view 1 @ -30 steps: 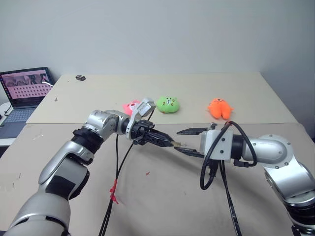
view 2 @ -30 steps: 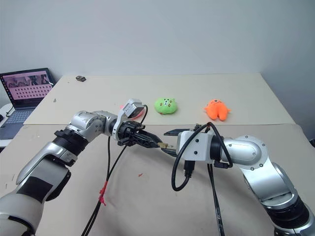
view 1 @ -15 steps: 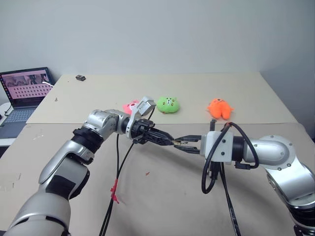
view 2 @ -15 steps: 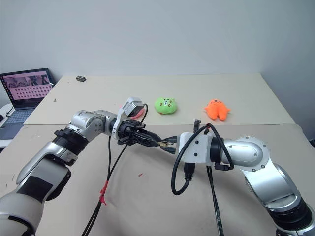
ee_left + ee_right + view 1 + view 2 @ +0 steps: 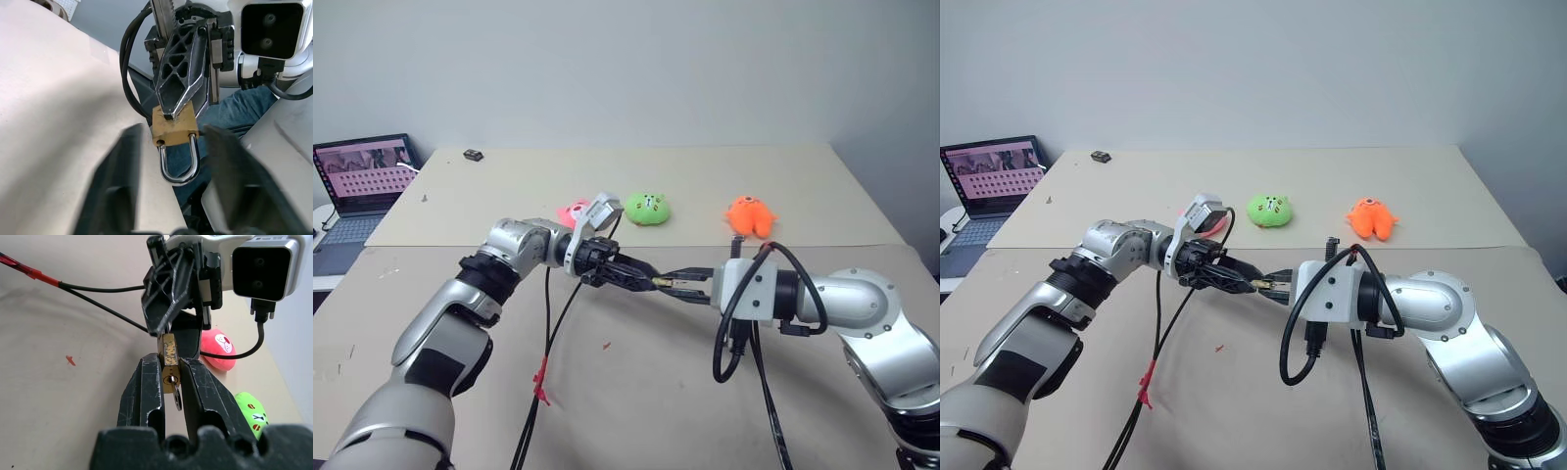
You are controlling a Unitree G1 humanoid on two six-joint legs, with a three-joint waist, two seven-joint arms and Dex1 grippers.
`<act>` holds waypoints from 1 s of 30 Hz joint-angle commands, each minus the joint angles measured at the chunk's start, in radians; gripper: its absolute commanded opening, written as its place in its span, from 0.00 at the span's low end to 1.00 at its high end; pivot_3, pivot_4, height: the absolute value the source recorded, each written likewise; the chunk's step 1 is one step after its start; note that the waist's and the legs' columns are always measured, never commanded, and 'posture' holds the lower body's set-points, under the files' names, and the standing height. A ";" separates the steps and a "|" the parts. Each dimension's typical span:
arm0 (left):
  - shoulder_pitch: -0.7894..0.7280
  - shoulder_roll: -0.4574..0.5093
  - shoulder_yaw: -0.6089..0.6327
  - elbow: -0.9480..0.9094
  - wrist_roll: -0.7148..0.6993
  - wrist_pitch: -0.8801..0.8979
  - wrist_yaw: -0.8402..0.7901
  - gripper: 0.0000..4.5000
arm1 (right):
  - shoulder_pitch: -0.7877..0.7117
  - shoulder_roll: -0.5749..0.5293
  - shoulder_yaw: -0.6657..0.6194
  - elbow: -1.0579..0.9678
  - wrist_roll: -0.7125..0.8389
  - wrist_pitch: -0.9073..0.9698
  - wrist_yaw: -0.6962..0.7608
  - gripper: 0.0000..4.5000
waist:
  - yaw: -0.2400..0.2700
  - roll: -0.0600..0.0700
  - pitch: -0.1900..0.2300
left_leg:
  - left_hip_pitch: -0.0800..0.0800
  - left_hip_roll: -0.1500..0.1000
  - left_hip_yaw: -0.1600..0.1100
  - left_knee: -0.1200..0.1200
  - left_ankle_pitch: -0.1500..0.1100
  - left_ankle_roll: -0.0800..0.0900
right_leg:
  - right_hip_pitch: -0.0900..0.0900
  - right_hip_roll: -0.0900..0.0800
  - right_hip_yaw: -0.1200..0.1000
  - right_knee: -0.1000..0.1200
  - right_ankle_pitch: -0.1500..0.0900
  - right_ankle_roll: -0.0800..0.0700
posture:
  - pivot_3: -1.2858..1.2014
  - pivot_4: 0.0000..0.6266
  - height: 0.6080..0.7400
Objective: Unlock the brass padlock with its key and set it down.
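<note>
**Two grippers at one padlock**

Two grippers meet at frame centre, above the table (image 5: 636, 392). The right gripper (image 5: 169, 377) is clenched on the brass padlock (image 5: 169, 363), with the key (image 5: 176, 396) jutting from its keyhole. The left gripper (image 5: 168, 142) stands released, fingers either side of the shackle. Beyond lie pink (image 5: 574, 211), green (image 5: 647, 208) and orange (image 5: 750, 216) plush toys; a laptop (image 5: 364, 176) sits at far left.

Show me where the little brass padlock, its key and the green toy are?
brass padlock (image 5: 169, 363), right wrist view, on its gold body.
key (image 5: 176, 397), right wrist view, on its silvery end.
green toy (image 5: 647, 208), left eye view, on its face.
</note>
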 commanded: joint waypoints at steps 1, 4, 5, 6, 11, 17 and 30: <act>-0.029 0.003 0.043 0.005 0.010 -0.011 -0.005 0.88 | -0.024 0.005 -0.024 -0.009 0.008 -0.006 -0.012 0.03 | 0.000 0.000 0.000 | 0.000 0.000 0.000 0.000 0.000 0.000 | 0.000 0.000 0.000 0.000 0.000 0.000 | 0.52 0.24 0.32; -0.025 0.039 0.074 0.004 0.000 -0.025 -0.005 1.00 | -0.025 0.006 -0.026 -0.008 0.011 -0.004 -0.013 0.03 | -0.001 0.000 0.000 | 0.000 0.000 0.000 0.000 0.000 0.000 | 0.000 0.000 0.000 0.000 0.000 0.000 | 0.52 0.24 0.32; -0.026 0.044 0.097 0.018 0.015 -0.043 -0.005 1.00 | -0.023 0.005 -0.027 -0.009 0.011 -0.004 -0.013 0.03 | -0.002 0.000 0.000 | 0.000 0.000 0.000 0.000 0.000 0.000 | 0.000 0.000 0.000 0.000 0.000 0.000 | 0.52 0.24 0.32; -0.026 0.049 0.117 0.031 0.024 -0.053 -0.005 1.00 | -0.021 0.004 -0.029 -0.009 0.012 -0.003 -0.014 0.03 | -0.003 0.000 0.000 | 0.000 0.000 0.000 0.000 0.000 0.000 | 0.000 0.000 0.000 0.000 0.000 0.000 | 0.52 0.24 0.32; -0.051 0.060 0.261 0.132 0.107 -0.114 0.010 1.00 | -0.015 0.003 -0.038 0.002 0.017 0.000 -0.017 0.03 | 0.000 0.000 0.000 | 0.001 0.000 0.000 0.000 0.000 0.000 | 0.000 0.000 0.000 0.000 0.000 0.000 | 0.52 0.24 0.32; 0.027 0.029 0.350 0.047 0.239 -0.239 0.114 1.00 | -0.046 0.022 -0.042 0.021 0.034 0.018 -0.026 0.03 | 0.003 0.002 -0.001 | 0.000 0.000 0.000 0.000 0.000 0.000 | 0.000 -0.001 0.000 0.000 0.000 -0.001 | 0.52 0.24 0.32; 0.188 -0.069 0.379 -0.136 0.377 -0.330 0.187 0.85 | -0.097 0.035 -0.051 0.012 0.085 0.078 -0.038 0.03 | 0.003 0.005 -0.003 | 0.000 0.000 0.000 0.000 0.000 0.000 | 0.001 -0.001 0.000 0.001 0.001 -0.002 | 0.52 0.24 0.32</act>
